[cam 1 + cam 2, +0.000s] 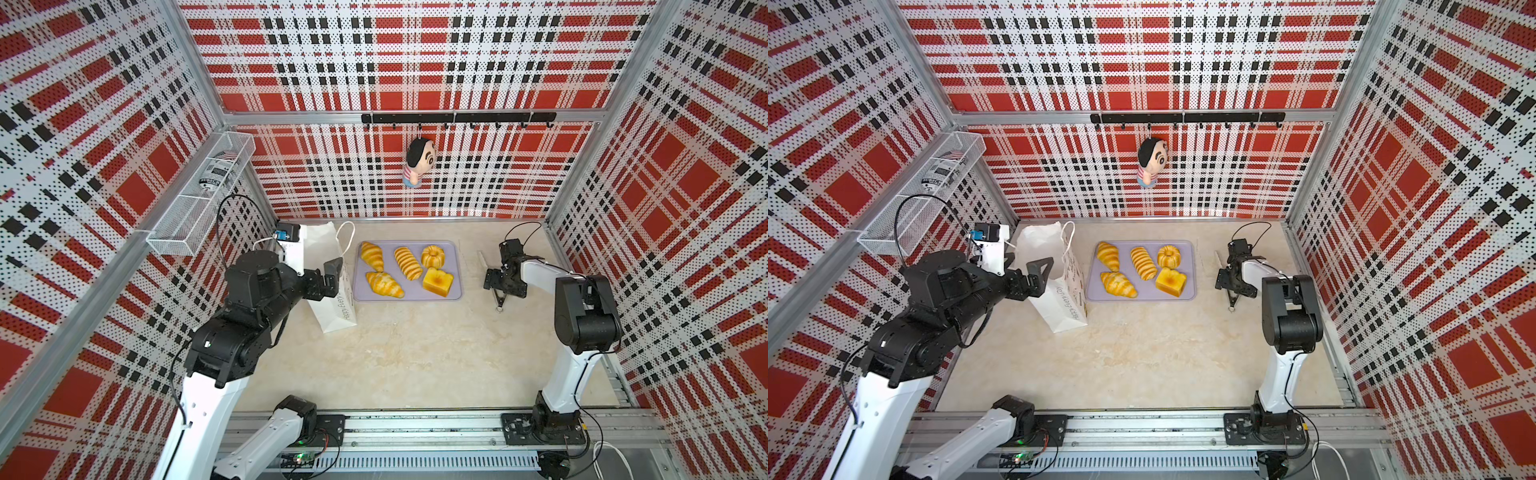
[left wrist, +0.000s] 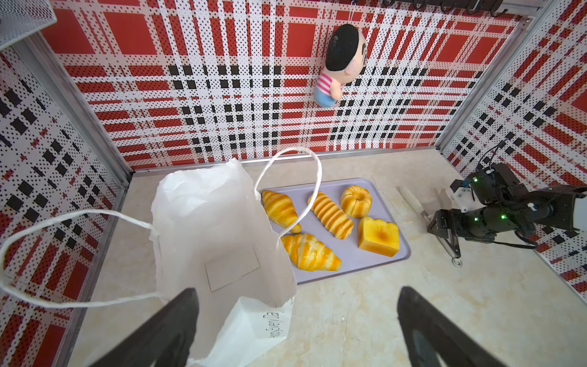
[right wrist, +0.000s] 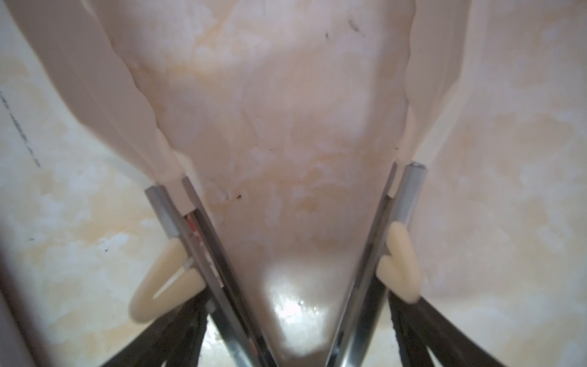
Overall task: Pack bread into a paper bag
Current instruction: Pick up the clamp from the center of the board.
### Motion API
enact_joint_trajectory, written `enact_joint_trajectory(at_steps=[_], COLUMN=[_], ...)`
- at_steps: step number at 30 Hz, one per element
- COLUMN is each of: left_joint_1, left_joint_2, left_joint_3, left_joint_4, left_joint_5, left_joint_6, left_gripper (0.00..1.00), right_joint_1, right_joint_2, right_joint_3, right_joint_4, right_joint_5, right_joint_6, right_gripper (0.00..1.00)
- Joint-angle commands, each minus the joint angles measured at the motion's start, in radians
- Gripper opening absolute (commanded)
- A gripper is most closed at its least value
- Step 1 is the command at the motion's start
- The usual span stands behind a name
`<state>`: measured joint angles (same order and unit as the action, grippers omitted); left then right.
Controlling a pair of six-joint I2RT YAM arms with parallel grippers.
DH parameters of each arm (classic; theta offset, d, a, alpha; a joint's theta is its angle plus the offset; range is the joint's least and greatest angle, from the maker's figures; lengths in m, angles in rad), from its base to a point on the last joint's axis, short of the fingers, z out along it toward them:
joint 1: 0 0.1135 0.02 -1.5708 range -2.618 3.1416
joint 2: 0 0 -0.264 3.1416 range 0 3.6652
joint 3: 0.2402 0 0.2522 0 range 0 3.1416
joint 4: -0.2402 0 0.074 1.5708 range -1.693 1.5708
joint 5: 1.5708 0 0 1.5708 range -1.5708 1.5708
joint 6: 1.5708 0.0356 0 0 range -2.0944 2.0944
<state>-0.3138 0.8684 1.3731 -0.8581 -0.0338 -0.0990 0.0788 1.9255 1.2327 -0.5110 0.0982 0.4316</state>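
Note:
The white paper bag (image 1: 332, 311) stands open at the left of the table, its cord handles spread out in the left wrist view. My left gripper (image 2: 295, 295) hovers open above the bag's near edge (image 2: 206, 222), holding nothing. The bread lies on a lavender tray (image 1: 415, 296) right of the bag: two croissants (image 1: 372, 255) (image 1: 384, 284), a striped long roll (image 1: 408, 263), a ring bun (image 1: 434, 255) and a toast block (image 1: 437, 281). Right of the tray, my right gripper (image 1: 496, 282) is low over the table. Its fingers (image 3: 190, 311) press on the outside of the spread metal tongs (image 3: 206, 241).
A plush doll (image 1: 419, 162) hangs from a black hook rail on the back wall. A wire basket (image 1: 199, 195) with a can in it juts from the left wall above my left arm. The arms' base rail (image 1: 415, 428) runs along the front edge.

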Motion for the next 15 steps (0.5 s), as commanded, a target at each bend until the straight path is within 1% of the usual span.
enact_joint_trajectory(at_steps=[1, 3, 6, 8, 10, 11, 15], left_joint_1=[-0.004, -0.006, -0.008, -0.008, -0.008, -0.008, -0.008], left_joint_2=[-0.003, -0.001, -0.001, 0.0, 0.002, 0.003, 0.0], left_joint_3=[-0.008, -0.006, -0.001, 0.001, 0.003, 0.003, 0.004], left_joint_4=[0.008, 0.008, 0.008, 0.008, 0.011, 0.011, 0.011], left_joint_5=[-0.008, -0.011, -0.021, -0.025, -0.032, -0.042, -0.09], left_joint_6=[0.016, 0.015, 0.018, 0.017, 0.015, 0.013, 0.007], left_gripper=[0.98, 0.98, 0.98, 0.98, 0.98, 0.98, 0.98], right_joint_1=[0.007, 0.007, 0.008, 0.007, 0.007, 0.007, 0.007], right_joint_2=[0.059, 0.063, 0.061, 0.056, 0.052, 0.051, 0.047], right_joint_3=[-0.012, -0.005, 0.001, 0.002, 0.005, 0.007, 0.009], right_joint_4=[-0.069, -0.079, -0.089, -0.108, -0.115, -0.122, -0.127], right_joint_5=[-0.04, -0.041, -0.036, -0.03, -0.031, -0.027, -0.023], right_joint_6=[0.022, 0.02, 0.015, 0.006, 0.003, -0.003, -0.011], right_gripper=[0.86, 0.82, 0.8, 0.76, 0.74, 0.7, 0.67])
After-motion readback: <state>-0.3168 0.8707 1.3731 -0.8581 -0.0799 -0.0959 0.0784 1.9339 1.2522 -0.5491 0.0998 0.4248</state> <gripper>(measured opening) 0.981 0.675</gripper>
